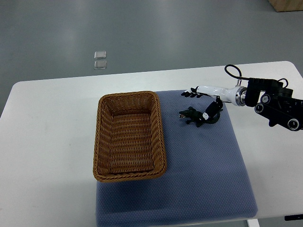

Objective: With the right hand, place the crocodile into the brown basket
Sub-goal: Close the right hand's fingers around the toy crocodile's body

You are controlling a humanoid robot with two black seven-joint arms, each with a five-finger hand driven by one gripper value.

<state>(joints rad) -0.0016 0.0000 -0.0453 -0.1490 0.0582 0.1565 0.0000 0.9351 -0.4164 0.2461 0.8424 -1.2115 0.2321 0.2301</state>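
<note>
right hand (207, 98) reaches in from the right edge, low over the crocodile's (190, 115) tail end; from here i cannot tell whether it grips the toy or not. crocodile sits on the blue mat (203, 179), just right of the brown basket (130, 95), outside it.

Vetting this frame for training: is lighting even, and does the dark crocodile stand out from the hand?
Top view: soft, even light, no glare on the table, faint shadow inside the basket; top view, the crocodile blends into the right hand's black parts.
</note>
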